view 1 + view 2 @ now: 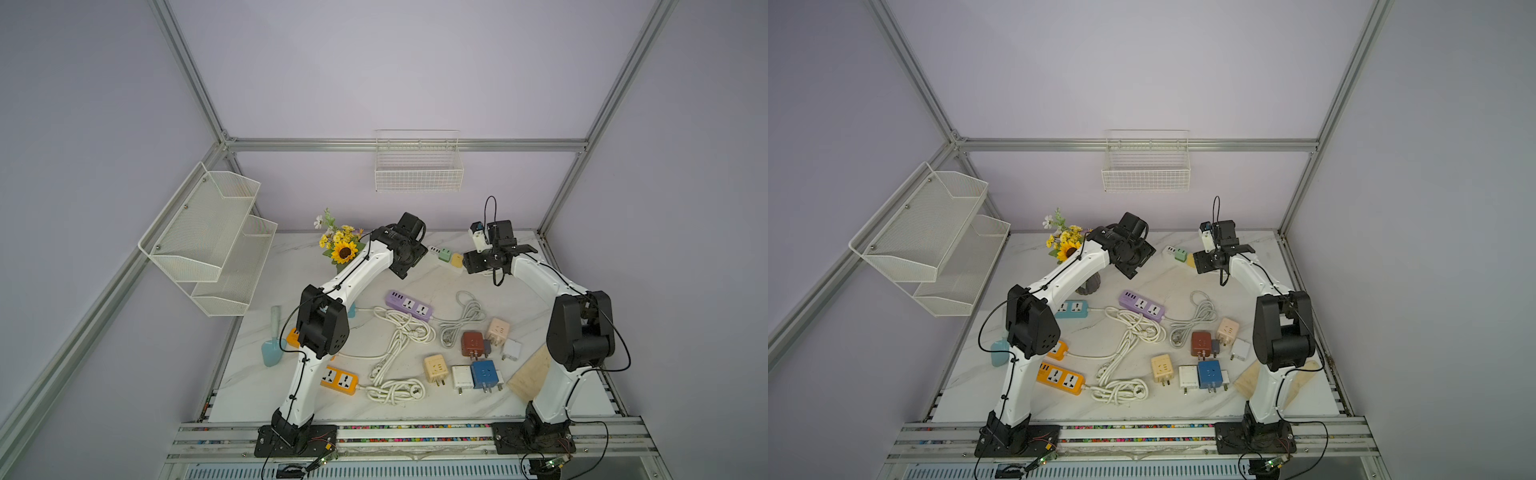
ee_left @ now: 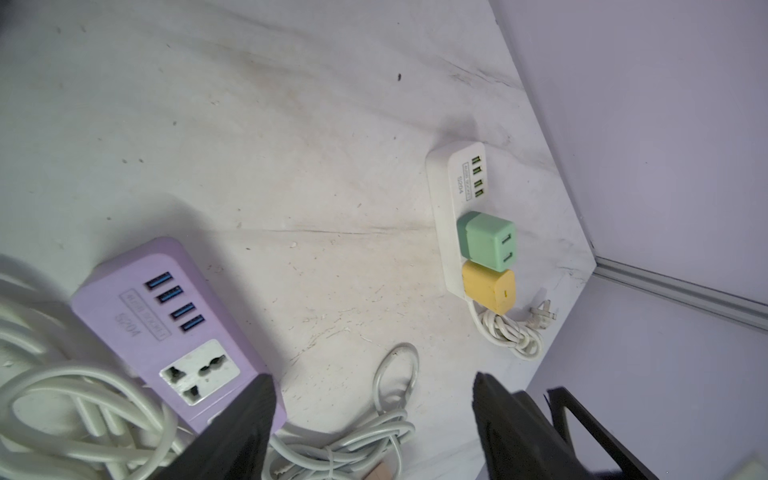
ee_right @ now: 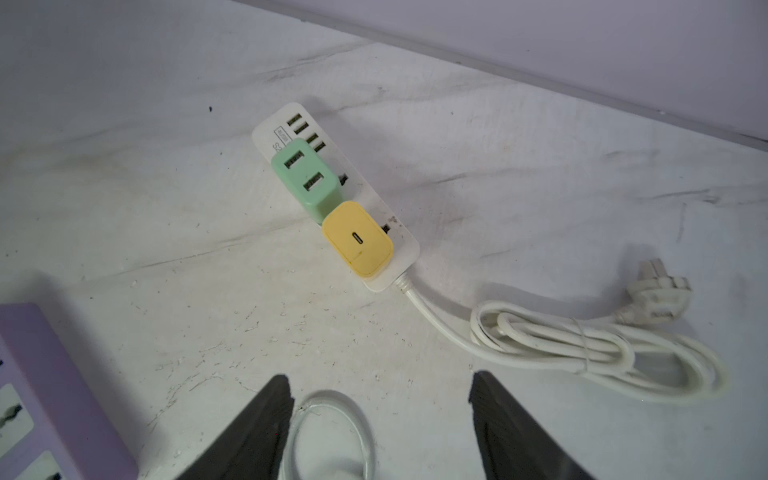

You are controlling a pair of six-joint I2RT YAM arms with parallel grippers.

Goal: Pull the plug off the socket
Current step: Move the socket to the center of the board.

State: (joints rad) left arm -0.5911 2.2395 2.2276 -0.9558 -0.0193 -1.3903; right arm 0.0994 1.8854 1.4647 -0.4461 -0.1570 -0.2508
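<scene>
Frankly, my left pincer (image 2: 372, 376) and right pincer (image 3: 379, 376) gape empty; pulling the yellow plug (image 3: 358, 239) may lift the unheld white strip (image 3: 399, 240), green plug (image 3: 305, 178) too.

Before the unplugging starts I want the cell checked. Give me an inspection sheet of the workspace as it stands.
Surface: marble table, scuffed, crowded toward the front.
Job's things: white power strip at the back; green plug and yellow plug seated in it, side by side.
Clutter: purple strip, orange strip, loose cube adapters, blue scoop, flowers, wooden board.
End effectors: left end effector open, holding nothing; right end effector open, holding nothing; both apart from the plugs.
Cables: white strip's cord bundled, its wall plug lying free; coiled cords mid-table.
Surroundings: wire basket on the back wall, mesh shelves on the side wall.
</scene>
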